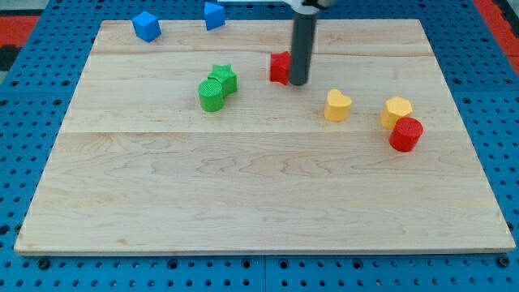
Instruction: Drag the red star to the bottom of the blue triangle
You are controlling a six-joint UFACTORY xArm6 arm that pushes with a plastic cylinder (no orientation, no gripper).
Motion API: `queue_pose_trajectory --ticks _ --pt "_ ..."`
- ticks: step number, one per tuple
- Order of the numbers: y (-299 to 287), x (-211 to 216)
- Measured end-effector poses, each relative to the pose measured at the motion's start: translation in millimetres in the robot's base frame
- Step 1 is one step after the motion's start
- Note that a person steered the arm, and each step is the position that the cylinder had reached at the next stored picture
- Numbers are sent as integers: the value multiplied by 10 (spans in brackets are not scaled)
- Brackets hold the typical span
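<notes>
Upright at the view's top, my tip (299, 83) touches the red star (280, 66).

Red star (280, 66) mid-board, well below-right of blue triangle (214, 15).

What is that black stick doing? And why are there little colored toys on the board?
The black stick is the end of a robot arm. It cannot grab anything; it only slides and pushes. My tip sits right beside the red star, on the star's right in the view. There is just one picture, from a camera looking down at a slant at a wooden board. On the board lie a blue cube, a blue triangle, a green star touching a green cylinder, a yellow heart, another yellow block and a red cylinder. Nothing is held.
</notes>
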State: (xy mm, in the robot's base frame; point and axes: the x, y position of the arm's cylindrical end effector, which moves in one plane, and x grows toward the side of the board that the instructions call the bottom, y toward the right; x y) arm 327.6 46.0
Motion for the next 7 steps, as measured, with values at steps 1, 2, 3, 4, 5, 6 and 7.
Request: queue_pose_trajectory --ticks 1,2,3,4,5,6,7 --pt "-42 -253" --pt "-400 -552" --pt "-871 -846" --pt "-1087 -1026" --pt "-815 -1088" --pt "-633 -1356" --pt "-633 -1356"
